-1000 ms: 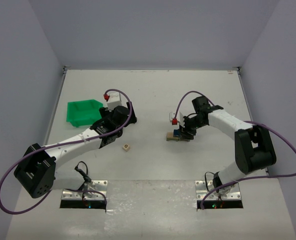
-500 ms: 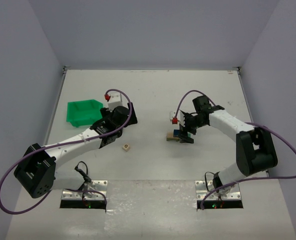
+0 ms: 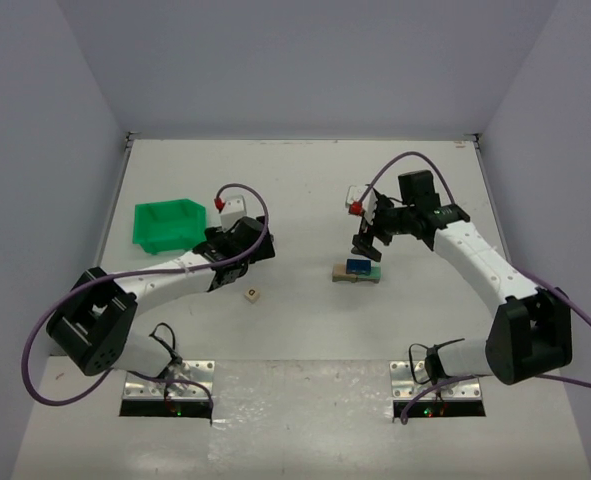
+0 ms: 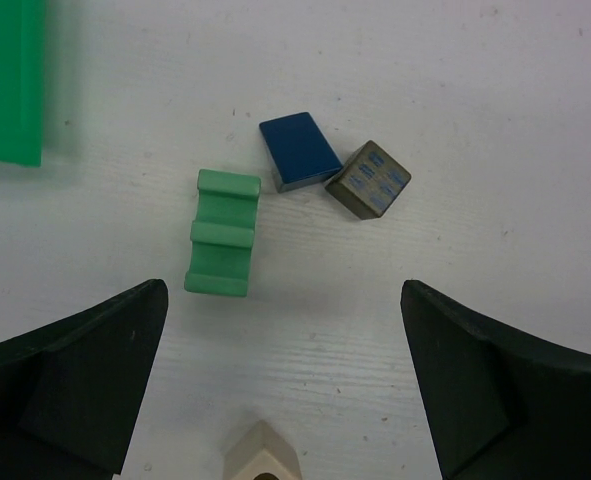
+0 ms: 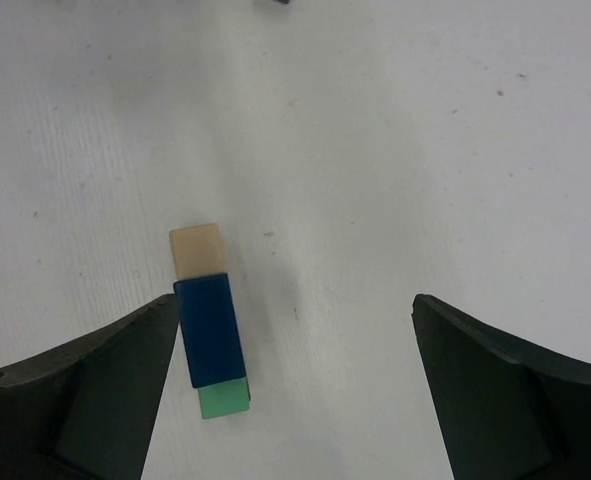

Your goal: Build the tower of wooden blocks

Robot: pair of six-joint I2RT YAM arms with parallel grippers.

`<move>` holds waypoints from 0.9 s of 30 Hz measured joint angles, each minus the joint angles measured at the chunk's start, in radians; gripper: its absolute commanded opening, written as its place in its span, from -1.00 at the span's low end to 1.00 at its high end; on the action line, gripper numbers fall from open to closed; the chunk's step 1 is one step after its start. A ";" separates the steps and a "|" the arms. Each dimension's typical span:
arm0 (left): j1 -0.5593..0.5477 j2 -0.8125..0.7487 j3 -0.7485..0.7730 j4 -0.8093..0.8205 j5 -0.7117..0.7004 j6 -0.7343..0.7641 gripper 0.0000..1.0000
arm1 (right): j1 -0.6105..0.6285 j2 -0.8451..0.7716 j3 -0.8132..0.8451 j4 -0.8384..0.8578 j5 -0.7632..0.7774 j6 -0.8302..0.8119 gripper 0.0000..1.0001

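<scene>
Both claws spread wide, tower standing free.
My right claw (image 3: 367, 244) hangs just above the wood block tower (image 3: 355, 270), not touching it; my left claw (image 4: 283, 290) is well left of the tower, over a loose green block (image 4: 222, 245).

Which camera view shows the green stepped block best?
The left wrist view: the green stepped block lies close and whole there, beside a dark blue block. In the top external view I cannot find it; the left arm probably hides it. The right wrist view does not include it.
</scene>
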 measured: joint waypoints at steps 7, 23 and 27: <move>0.073 0.060 -0.001 -0.001 0.037 -0.027 0.91 | -0.012 0.004 0.054 0.087 0.026 0.177 0.97; 0.129 0.197 0.009 0.011 0.075 -0.024 0.42 | -0.025 0.056 0.054 0.171 0.109 0.302 0.97; 0.131 0.197 0.017 0.023 0.075 -0.019 0.08 | -0.027 0.056 0.054 0.179 0.113 0.310 0.97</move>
